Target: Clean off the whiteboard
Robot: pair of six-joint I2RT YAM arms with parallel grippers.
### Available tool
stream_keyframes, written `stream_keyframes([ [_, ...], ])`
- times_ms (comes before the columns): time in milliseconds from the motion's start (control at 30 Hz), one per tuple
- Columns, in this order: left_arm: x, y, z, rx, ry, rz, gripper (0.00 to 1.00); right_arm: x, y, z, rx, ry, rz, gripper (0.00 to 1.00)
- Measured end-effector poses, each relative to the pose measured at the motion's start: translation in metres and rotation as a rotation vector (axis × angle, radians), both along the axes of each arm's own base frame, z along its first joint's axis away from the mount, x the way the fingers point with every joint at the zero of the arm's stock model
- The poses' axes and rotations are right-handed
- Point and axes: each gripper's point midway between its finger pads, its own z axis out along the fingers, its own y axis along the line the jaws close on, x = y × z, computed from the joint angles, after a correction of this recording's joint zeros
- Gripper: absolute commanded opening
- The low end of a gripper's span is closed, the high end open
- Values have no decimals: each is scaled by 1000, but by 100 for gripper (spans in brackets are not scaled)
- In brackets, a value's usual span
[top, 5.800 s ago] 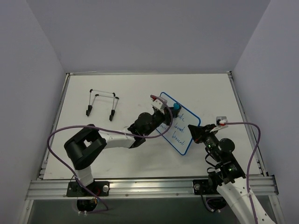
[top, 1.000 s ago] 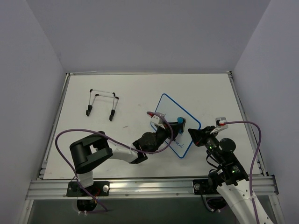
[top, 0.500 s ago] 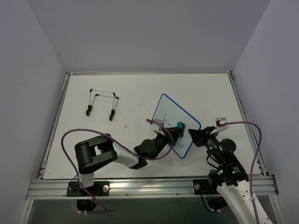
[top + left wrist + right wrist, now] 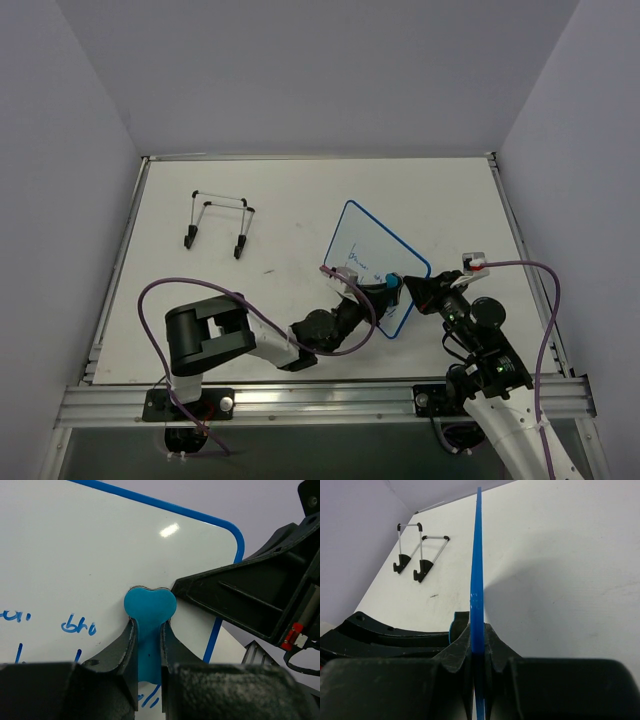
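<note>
Whiteboard (image 4: 372,250) stands tilted on edge, right of centre on the worktop (image 4: 270,190), its written face turned toward the left arm. I cannot tell whether its lower edge touches the worktop.

Right tool (image 4: 478,647) is clamped on the blue rim. From the right wrist view the board runs edge-on straight between the two fingers, pinched from both faces.

Left tool (image 4: 149,630) is closed on the blue bone-shaped eraser (image 4: 150,607), fingers squeezing its narrow waist. The rounded head is pressed against the white face, near the corner the right tool holds.

Tight quarters there: the right tool's black finger sits just beside the eraser head, touching or a hair apart, I cannot tell which.

Blue handwriting (image 4: 77,626) shows to the left of the eraser and below it in the left wrist view. The patch above the eraser is clean and glossy.

Over on the far left, well apart, the black wire stand (image 4: 217,222) sits on the worktop. A small dark speck (image 4: 268,271) lies between it and the board.
</note>
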Motion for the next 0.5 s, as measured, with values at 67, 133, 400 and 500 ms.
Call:
stream_keyframes([
  [67, 0, 0, 0, 0, 0, 1, 2, 0, 0, 0, -2, -1, 0, 0],
  [133, 1, 0, -1, 0, 2, 5, 2, 0, 0, 0, -2, -1, 0, 0],
  [400, 6, 4, -2, -6, 6, 0, 2, 0, 0, 1, 3, -4, 1, 0],
  [500, 11, 6, -4, -20, 9, -25, 2, 0, 0, 1, 5, -4, 0, 0],
])
